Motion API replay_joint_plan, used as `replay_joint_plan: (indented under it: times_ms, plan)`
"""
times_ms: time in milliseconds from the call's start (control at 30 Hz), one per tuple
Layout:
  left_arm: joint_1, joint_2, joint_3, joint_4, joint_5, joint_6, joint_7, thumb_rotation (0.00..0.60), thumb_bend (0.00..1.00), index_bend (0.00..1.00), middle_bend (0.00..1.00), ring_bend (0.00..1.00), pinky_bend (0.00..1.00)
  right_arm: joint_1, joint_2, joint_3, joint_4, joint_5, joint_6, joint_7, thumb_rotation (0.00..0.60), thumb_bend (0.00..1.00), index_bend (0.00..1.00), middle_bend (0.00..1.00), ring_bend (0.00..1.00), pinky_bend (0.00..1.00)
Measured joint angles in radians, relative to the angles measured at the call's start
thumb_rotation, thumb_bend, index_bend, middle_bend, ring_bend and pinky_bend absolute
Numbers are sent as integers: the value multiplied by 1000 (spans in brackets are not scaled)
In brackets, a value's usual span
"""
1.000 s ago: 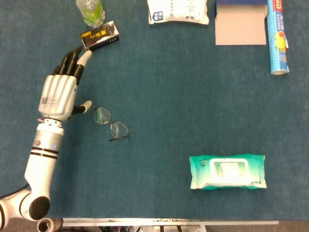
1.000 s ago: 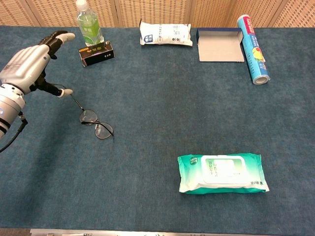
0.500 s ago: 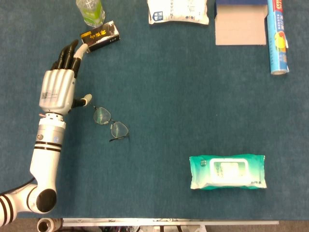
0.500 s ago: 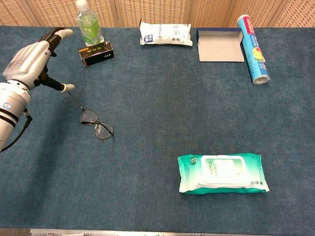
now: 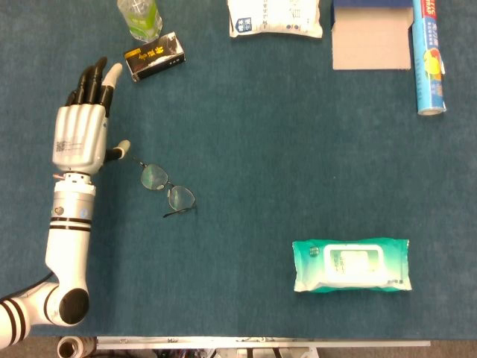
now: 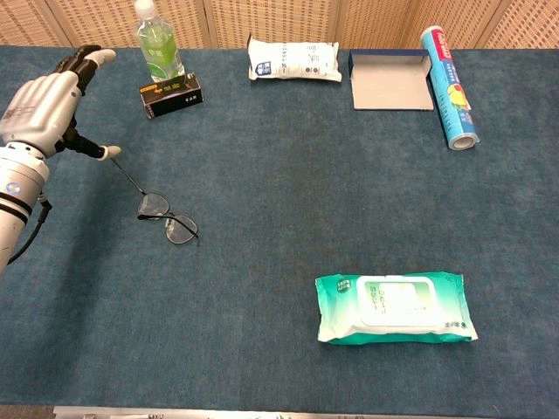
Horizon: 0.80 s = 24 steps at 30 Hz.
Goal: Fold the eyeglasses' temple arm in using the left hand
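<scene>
Thin wire-rimmed eyeglasses lie on the blue table cloth at the left. One temple arm sticks out toward my left hand; the other runs along in front of the lenses. My left hand hovers flat just left of the glasses, fingers stretched out and apart, holding nothing. Its thumb tip is at the end of the outstretched temple arm; whether it touches is unclear. My right hand is in neither view.
A black box and a green bottle stand just beyond my left hand's fingertips. A wet-wipes pack lies at the front right. A white pouch, an open cardboard box and a blue tube line the far edge.
My left hand has drifted left and farther from me. The glasses have shifted slightly left with it.
</scene>
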Motion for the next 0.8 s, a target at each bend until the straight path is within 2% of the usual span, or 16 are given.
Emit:
replay_joint_plan:
  times_ms: [367,800]
  plan:
    - [22,30,15,-18,-15,41,93,600,76,50,7,36,224,0,-3,-2,1,-3,0,-4,600,390,629,522,407,437]
    - [67,113,31,-129,-49,112,243,600,76,52,8,36,224,0,-3,-6,-2,-10,1,-3,600,390,629,522,407,437]
